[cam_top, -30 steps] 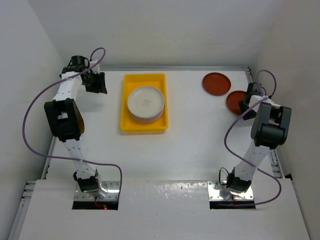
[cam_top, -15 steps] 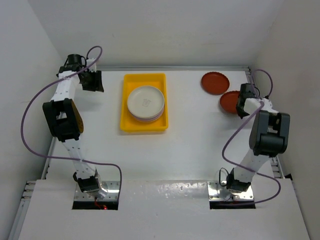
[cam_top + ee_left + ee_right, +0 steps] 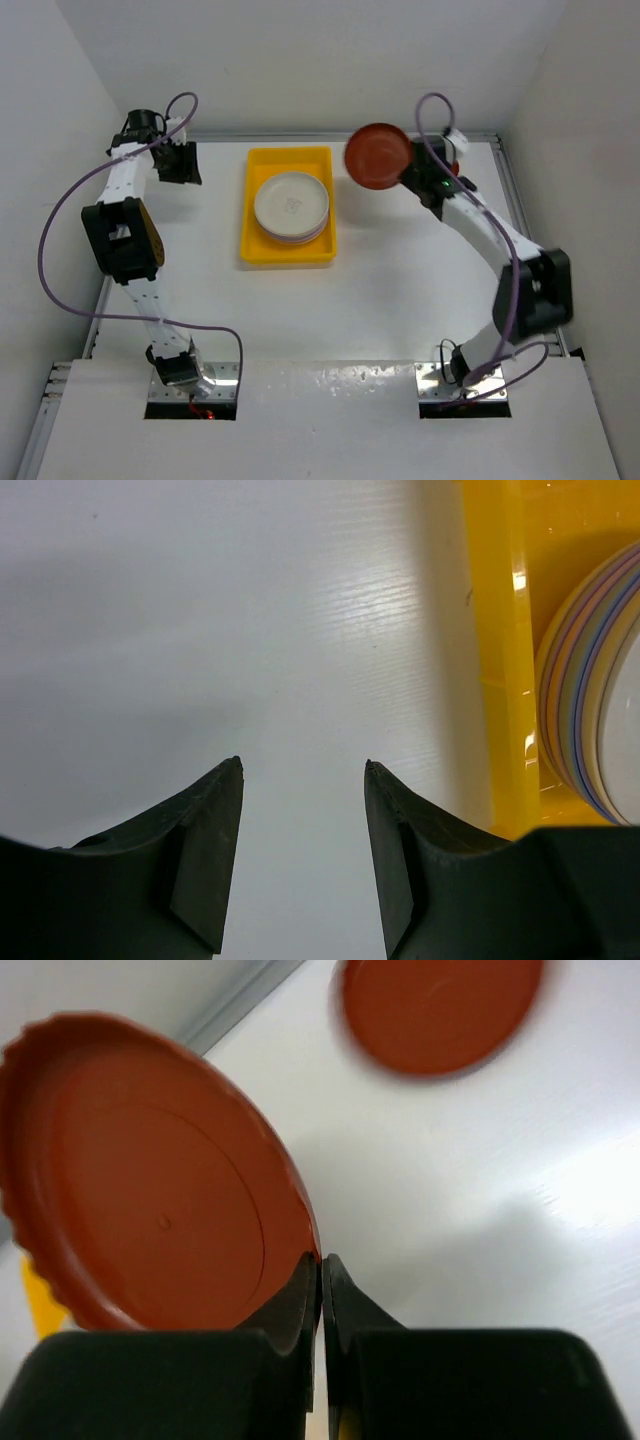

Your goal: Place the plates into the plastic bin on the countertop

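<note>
A stack of plates is already seated in the yellow plastic bin, but neither red-brown plate has been placed there yet. In the left wrist view, pastel rims are seen layered under a cream top plate. Two plates are left. One dark red-brown plate is held clear of the worktop, just beside the bin's far right corner, with its rim pinched between the fingers of the right tool. A second red-brown plate is seen lying flat on the worktop beyond it in the right wrist view. The left tool is spread and empty over bare worktop left of the bin.

Compared with a second ago, the held plate has been lifted from the far right of the worktop, where both red-brown plates lay near each other, and carried leftwards towards the bin. The left tool has been drawn slightly further left, and the stack is unchanged.
</note>
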`<state>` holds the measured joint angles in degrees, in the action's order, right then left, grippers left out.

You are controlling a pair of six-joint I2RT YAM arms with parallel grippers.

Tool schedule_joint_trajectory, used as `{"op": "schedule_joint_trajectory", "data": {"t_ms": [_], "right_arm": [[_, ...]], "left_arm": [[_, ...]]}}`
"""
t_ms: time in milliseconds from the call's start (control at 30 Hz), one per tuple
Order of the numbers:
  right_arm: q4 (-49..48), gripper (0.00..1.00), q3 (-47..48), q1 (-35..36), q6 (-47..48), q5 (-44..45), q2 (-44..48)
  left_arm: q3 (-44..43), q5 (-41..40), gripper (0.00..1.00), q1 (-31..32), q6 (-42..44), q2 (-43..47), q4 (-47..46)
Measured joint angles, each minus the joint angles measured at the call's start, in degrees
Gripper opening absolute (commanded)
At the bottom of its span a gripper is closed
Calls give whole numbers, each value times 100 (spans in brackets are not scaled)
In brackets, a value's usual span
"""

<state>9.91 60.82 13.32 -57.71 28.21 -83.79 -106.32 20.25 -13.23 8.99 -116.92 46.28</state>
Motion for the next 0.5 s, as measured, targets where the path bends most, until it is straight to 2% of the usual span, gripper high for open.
{"op": "schedule_joint_trajectory", "data": {"t_ms": [100, 133, 233, 267, 333, 500], "right_arm": [[284, 0, 1716, 494, 752, -1029, -1434], [581, 0, 2603, 658, 1021, -1327, -2052], [1130, 0, 4642, 1095, 1585, -1928, -3530], [1276, 0, 5010, 1209, 1718, -2039, -3832], [1467, 0, 5327, 1419, 1950, -2247, -4197], [1779, 0, 4970, 1663, 2170, -2527, -4291]], "left_arm": [[11, -22, 54, -70, 0, 0, -4], [28, -28, 54, -107, -2, 0, -15], [164, -35, 54, -212, 2, 0, -48], [269, -37, 54, -280, 2, 0, -46], [413, -37, 54, -393, 2, 0, -13], [623, -4, 54, -616, 44, 0, 9]]}}
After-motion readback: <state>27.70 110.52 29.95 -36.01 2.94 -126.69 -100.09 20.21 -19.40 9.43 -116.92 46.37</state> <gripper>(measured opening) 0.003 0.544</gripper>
